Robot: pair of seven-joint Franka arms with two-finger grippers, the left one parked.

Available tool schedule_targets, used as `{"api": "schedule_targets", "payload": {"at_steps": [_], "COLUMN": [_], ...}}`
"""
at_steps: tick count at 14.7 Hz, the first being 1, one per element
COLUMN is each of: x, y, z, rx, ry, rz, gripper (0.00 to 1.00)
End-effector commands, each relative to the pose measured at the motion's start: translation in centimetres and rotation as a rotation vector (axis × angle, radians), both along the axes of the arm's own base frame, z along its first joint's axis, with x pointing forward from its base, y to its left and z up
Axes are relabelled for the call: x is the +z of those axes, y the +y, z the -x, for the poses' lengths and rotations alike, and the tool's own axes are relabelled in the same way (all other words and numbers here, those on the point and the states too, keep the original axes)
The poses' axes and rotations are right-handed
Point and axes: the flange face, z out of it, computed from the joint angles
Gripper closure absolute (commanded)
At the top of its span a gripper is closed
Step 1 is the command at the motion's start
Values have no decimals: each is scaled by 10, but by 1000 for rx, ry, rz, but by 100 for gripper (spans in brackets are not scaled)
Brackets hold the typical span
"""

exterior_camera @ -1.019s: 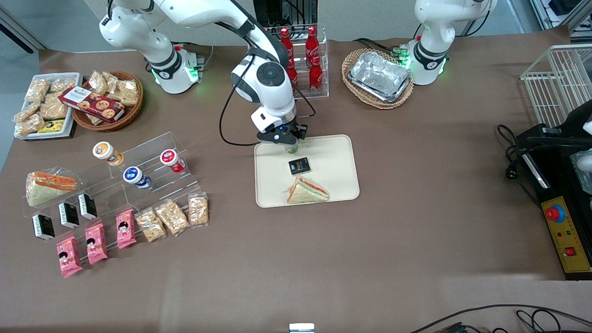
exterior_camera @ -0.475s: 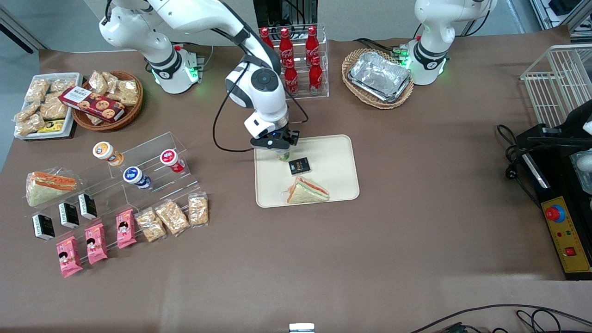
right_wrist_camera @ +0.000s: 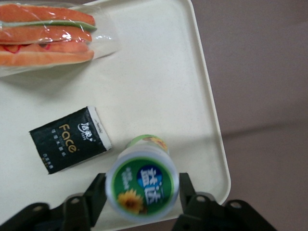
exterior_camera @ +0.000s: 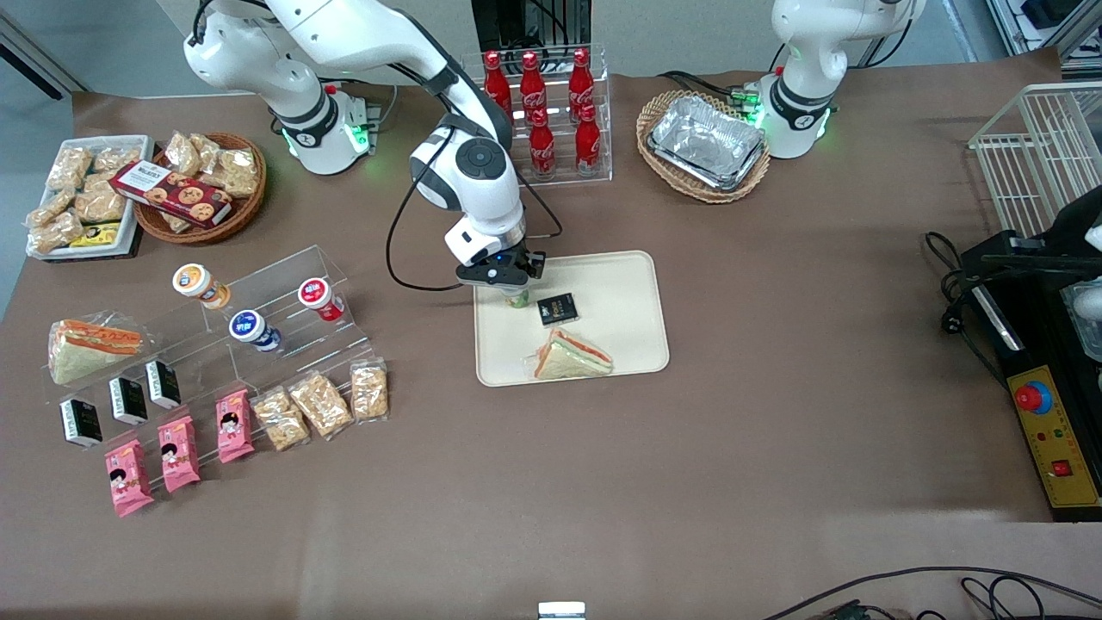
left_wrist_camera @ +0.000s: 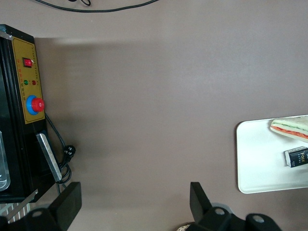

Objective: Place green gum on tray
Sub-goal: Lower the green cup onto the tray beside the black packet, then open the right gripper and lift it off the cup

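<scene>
The green gum [exterior_camera: 516, 299] is a small green bottle with a white lid and a green label [right_wrist_camera: 142, 185]. My right gripper [exterior_camera: 502, 277] is opening around it, with a finger [right_wrist_camera: 95, 192] on each side of the lid. It has the gum low over the cream tray [exterior_camera: 620, 293], near the tray's corner toward the working arm's end and farther from the front camera. In the right wrist view the gum hangs above the tray [right_wrist_camera: 159, 86] near its rim. A black packet [exterior_camera: 557, 308] and a wrapped sandwich [exterior_camera: 572, 355] lie on the tray beside the gum.
A rack of red cola bottles [exterior_camera: 542, 112] stands just past the tray, farther from the camera. An acrylic stand with orange [exterior_camera: 200, 284], blue [exterior_camera: 251, 330] and red [exterior_camera: 320, 297] bottles lies toward the working arm's end. A basket of foil trays [exterior_camera: 704, 142] and a wire rack [exterior_camera: 1042, 146] lie toward the parked arm's end.
My gripper has carried the green gum toward the working arm's end and a little nearer the camera, along the tray's edge. The packet and sandwich have not moved.
</scene>
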Motion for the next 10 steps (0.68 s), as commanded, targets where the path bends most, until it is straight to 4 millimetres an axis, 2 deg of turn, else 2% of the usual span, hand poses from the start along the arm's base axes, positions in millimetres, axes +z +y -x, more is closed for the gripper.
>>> {"api": "schedule_targets", "payload": {"at_steps": [1, 8, 10], "x": [-1, 1, 17], "y": [-1, -1, -3], "z": [1, 1, -6], "rx": [12, 15, 9], "ry": [-20, -19, -33], "rz": [-6, -3, -16], "gripper": [0, 0, 0]}}
